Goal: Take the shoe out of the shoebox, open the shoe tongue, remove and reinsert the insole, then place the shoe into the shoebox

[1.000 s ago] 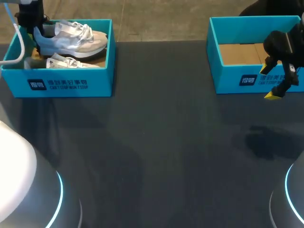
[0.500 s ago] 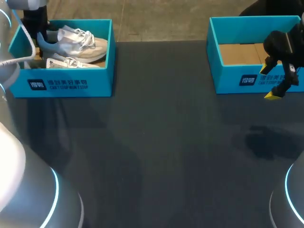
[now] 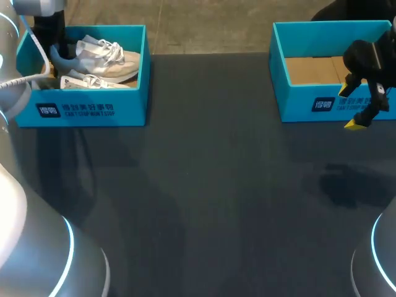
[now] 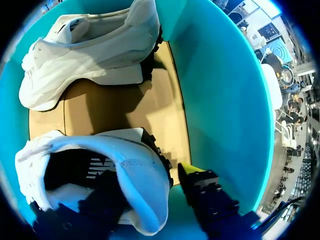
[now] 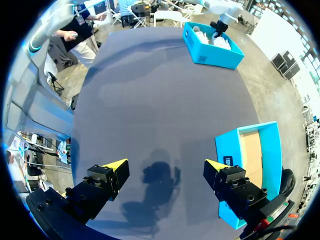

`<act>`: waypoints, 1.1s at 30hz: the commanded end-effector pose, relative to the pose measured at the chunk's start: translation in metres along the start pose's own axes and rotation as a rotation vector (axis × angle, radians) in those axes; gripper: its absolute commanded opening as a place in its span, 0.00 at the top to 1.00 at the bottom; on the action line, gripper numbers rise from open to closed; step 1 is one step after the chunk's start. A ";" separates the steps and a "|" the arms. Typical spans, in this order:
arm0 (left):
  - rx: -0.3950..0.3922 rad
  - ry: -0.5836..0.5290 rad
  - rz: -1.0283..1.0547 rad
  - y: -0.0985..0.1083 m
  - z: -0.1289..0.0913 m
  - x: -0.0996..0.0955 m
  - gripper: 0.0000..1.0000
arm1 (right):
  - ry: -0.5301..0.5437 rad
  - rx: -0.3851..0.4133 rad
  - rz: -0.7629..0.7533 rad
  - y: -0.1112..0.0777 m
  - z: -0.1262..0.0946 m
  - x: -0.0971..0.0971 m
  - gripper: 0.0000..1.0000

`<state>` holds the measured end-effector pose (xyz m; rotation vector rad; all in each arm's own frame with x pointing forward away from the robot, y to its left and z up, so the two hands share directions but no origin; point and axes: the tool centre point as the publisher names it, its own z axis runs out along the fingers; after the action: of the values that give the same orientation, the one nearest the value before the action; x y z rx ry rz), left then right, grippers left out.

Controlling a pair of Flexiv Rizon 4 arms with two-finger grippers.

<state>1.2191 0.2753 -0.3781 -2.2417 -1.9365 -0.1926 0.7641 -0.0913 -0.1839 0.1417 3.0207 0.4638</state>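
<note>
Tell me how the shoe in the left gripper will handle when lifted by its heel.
Probably light: the shoe looks like soft fabric on a thick sole. Held only at the heel by the left gripper, its toe will likely dip. The padded collar may squash and slip.

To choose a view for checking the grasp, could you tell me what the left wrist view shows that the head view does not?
Only the left wrist view shows the dark inside of one sneaker. Only the head view shows the right gripper, open, and the second shoebox. Both show that sneaker, the other sneaker and their teal shoebox.
</note>
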 end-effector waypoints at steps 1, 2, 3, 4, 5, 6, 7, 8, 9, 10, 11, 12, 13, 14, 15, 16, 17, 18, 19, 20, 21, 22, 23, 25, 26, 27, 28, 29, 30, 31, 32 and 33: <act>0.051 -0.015 0.005 0.006 -0.009 0.003 0.24 | 0.001 0.003 0.001 0.000 0.001 0.000 0.00; 0.047 -0.021 0.007 0.004 -0.013 0.002 0.20 | 0.001 0.003 0.001 0.000 0.001 0.000 0.00; 0.045 -0.023 0.008 0.003 -0.016 0.002 0.13 | 0.001 0.003 0.001 0.000 0.001 0.000 0.00; 0.039 -0.026 0.008 0.002 -0.020 0.001 0.07 | 0.001 0.003 0.001 0.000 0.001 0.000 0.00; 0.031 -0.038 0.009 0.001 -0.024 0.000 0.02 | 0.001 0.003 0.001 0.000 0.001 0.000 0.00; 0.031 -0.039 0.008 0.000 -0.028 -0.001 0.00 | 0.001 0.003 0.001 0.000 0.001 0.000 0.00; 0.020 -0.045 0.008 -0.001 -0.031 -0.003 0.00 | 0.001 0.003 0.001 0.000 0.001 0.000 0.00; 0.014 -0.052 0.002 -0.002 -0.035 -0.004 0.00 | 0.001 0.003 0.001 0.000 0.001 0.000 0.00; 0.009 -0.062 -0.004 -0.004 -0.040 -0.005 0.00 | 0.001 0.003 0.001 0.000 0.001 0.000 0.00; 0.001 -0.064 -0.003 -0.006 -0.044 -0.007 0.00 | 0.001 0.003 0.001 0.000 0.001 0.000 0.00; -0.008 -0.054 -0.008 -0.008 -0.048 -0.009 0.00 | 0.001 0.003 0.001 0.000 0.001 0.000 0.00; -0.015 -0.056 -0.009 -0.010 -0.051 -0.011 0.00 | 0.001 0.003 0.001 0.000 0.001 0.000 0.00; -0.023 -0.059 -0.008 -0.013 -0.055 -0.012 0.00 | 0.001 0.003 0.001 0.000 0.001 0.000 0.00; -0.030 -0.061 -0.012 -0.016 -0.059 -0.013 0.05 | 0.001 0.003 0.001 0.000 0.001 0.000 0.00; -0.038 -0.064 -0.009 -0.019 -0.062 -0.015 0.07 | 0.001 0.003 0.001 0.000 0.001 0.000 0.00; -0.049 -0.066 -0.005 -0.022 -0.066 -0.016 0.06 | 0.001 0.003 0.001 0.000 0.001 0.000 0.00; -0.057 -0.074 -0.002 -0.026 -0.069 -0.017 0.04 | 0.001 0.003 0.001 0.000 0.001 0.000 0.00; -0.066 -0.076 0.001 -0.030 -0.073 -0.018 0.03 | 0.001 0.003 0.001 0.000 0.001 0.000 0.00; -0.074 -0.082 0.006 -0.033 -0.076 -0.019 0.01 | 0.001 0.003 0.001 0.000 0.001 0.000 0.00; -0.083 -0.084 0.010 -0.037 -0.079 -0.020 0.00 | 0.001 0.003 0.001 0.000 0.001 0.000 0.00; -0.091 -0.088 0.016 -0.042 -0.081 -0.022 0.00 | 0.001 0.003 0.001 0.000 0.001 0.000 0.00; -0.098 -0.097 0.020 -0.047 -0.084 -0.022 0.00 | 0.001 0.003 0.001 0.000 0.001 0.000 0.00; -0.103 -0.099 0.023 -0.052 -0.086 -0.023 0.02 | 0.001 0.003 0.001 0.000 0.001 0.000 0.00; -0.112 -0.111 0.028 -0.062 -0.091 -0.024 0.11 | 0.001 0.003 0.001 0.000 0.001 0.000 0.00; -0.119 -0.111 0.029 -0.068 -0.093 -0.024 0.11 | 0.001 0.003 0.001 0.000 0.001 0.000 0.00; -0.129 -0.107 0.037 -0.074 -0.096 -0.025 0.10 | 0.001 0.003 0.001 0.000 0.001 0.000 0.00; -0.136 -0.109 0.038 -0.079 -0.098 -0.025 0.08 | 0.001 0.003 0.001 0.000 0.001 0.000 0.00; -0.143 -0.114 0.045 -0.085 -0.100 -0.026 0.07 | 0.001 0.003 0.001 0.000 0.001 0.000 0.00; -0.147 -0.113 0.052 -0.090 -0.102 -0.026 0.05 | 0.001 0.003 0.001 0.000 0.001 0.000 0.00; -0.152 -0.113 0.054 -0.096 -0.103 -0.026 0.02 | 0.001 0.003 0.001 0.000 0.001 0.000 0.00; -0.158 -0.116 0.057 -0.101 -0.104 -0.026 0.03 | 0.001 0.003 0.001 0.000 0.001 0.000 0.00; -0.158 -0.116 0.059 -0.106 -0.104 -0.025 0.04 | 0.001 0.003 0.001 0.000 0.001 0.000 0.00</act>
<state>1.1773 0.2348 -0.2871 -2.3516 -1.9044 -0.0244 0.7641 -0.0913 -0.1839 0.1416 3.0208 0.4638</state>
